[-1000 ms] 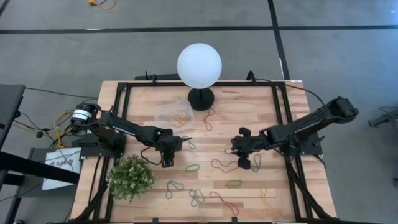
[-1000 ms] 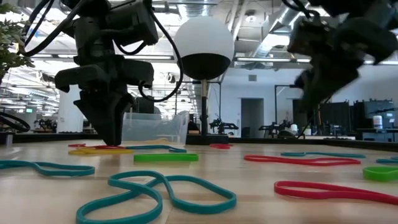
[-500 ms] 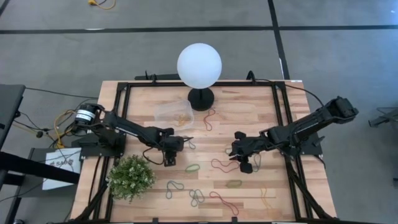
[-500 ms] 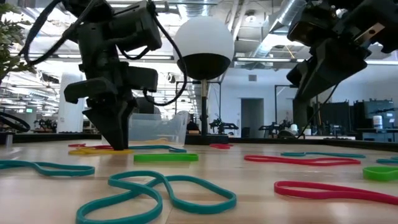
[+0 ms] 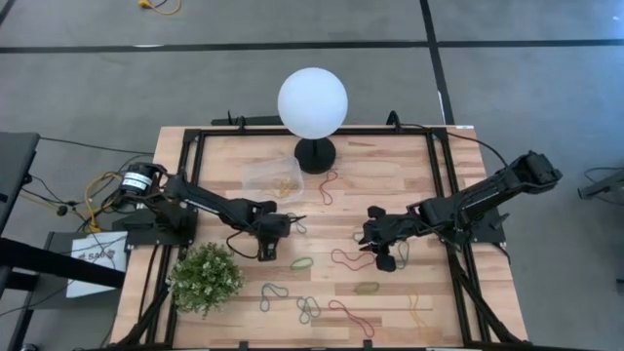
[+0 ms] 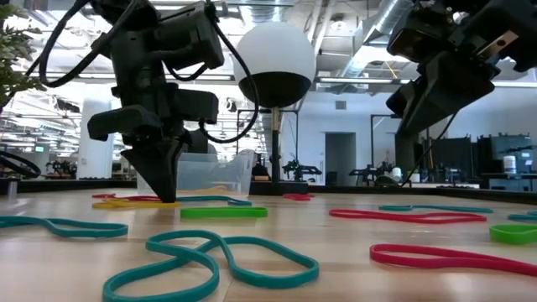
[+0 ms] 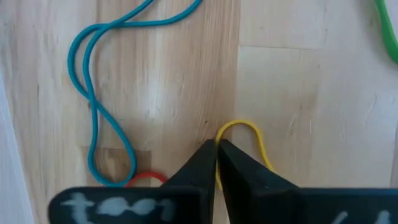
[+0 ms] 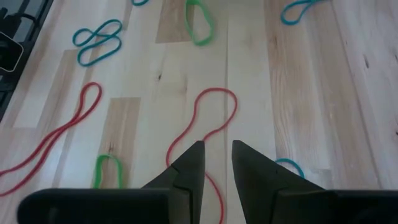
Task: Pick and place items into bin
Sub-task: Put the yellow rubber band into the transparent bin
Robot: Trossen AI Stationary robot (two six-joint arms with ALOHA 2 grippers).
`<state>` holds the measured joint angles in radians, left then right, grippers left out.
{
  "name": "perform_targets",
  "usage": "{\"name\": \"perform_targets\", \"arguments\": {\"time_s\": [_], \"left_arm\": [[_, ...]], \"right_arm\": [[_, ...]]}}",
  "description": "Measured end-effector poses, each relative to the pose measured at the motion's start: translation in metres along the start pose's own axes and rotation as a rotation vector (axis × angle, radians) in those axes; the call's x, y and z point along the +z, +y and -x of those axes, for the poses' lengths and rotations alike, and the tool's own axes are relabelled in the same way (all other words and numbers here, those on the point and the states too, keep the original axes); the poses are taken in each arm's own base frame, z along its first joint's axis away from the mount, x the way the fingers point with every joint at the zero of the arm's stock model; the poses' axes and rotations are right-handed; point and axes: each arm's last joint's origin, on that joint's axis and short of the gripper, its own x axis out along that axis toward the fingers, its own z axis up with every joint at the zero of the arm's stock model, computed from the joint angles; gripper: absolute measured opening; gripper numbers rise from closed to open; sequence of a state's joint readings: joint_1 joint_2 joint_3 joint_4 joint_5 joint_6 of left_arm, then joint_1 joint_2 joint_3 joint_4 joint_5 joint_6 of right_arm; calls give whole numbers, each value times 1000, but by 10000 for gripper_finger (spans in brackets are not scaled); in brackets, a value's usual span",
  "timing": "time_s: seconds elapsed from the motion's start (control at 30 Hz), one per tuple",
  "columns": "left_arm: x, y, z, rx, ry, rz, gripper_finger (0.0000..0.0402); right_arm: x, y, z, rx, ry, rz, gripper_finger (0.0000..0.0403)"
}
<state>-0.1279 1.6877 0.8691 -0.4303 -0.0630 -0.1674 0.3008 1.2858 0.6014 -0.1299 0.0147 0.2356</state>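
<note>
My left gripper point(image 7: 216, 148) is down at the table near the middle left point(image 5: 270, 237), shut on a yellow rubber band point(image 7: 250, 134). A teal band point(image 7: 93, 106) and a red one point(image 7: 146, 178) lie beside it. The clear bin point(image 5: 273, 180) stands just beyond, near the lamp. My right gripper point(image 8: 217, 152) hangs above the table right of the middle point(image 5: 378, 244). It is open with nothing between its fingers, over a red band point(image 8: 208, 121) that lies flat on the wood. Several more bands lie along the near side. My left gripper pinches the yellow band at one end of its loop point(image 7: 222, 130), between the tips of its two fingers point(image 7: 200, 163). The fingers come from above, pointing down point(image 6: 168, 197). The rest of the loop lies slack on the table.
A white globe lamp point(image 5: 312, 102) on a black base stands at the far middle, and a green plant point(image 5: 207, 278) at the near left. Black frame rails point(image 5: 444, 195) run along the table's sides. Teal, green and red bands point(image 6: 226, 264) are scattered over the near half.
My left gripper has shifted a little toward the table's right at table height and has shut on the yellow band. My right gripper has shifted a little sideways above the table and then stayed still.
</note>
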Motion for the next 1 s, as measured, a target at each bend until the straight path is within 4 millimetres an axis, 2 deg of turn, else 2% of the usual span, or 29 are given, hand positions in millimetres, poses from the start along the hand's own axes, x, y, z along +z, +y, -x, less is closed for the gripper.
{"name": "perform_targets", "arguments": {"time_s": [0.07, 0.23, 0.43, 0.57, 0.7, 0.83, 1.0], "left_arm": [[4, -1, 8, 4, 24, -37, 2], [26, 1, 46, 130, 76, -115, 0], [57, 6, 101, 282, 104, -229, 0], [73, 18, 142, 431, 96, -231, 0], [83, 38, 176, 568, 87, -188, 0], [89, 66, 188, 594, 76, -141, 0], [88, 102, 178, 537, 65, -34, 0]], "right_arm": [[0, 0, 0, 0, -1, 0, 75], [0, 0, 0, 1, -2, 0, 75], [0, 0, 0, 0, -2, 0, 75], [0, 0, 0, 0, -2, 0, 75], [0, 0, 0, 0, -2, 0, 75], [0, 0, 0, 0, -1, 0, 75], [0, 0, 0, -1, 3, 0, 75]]}}
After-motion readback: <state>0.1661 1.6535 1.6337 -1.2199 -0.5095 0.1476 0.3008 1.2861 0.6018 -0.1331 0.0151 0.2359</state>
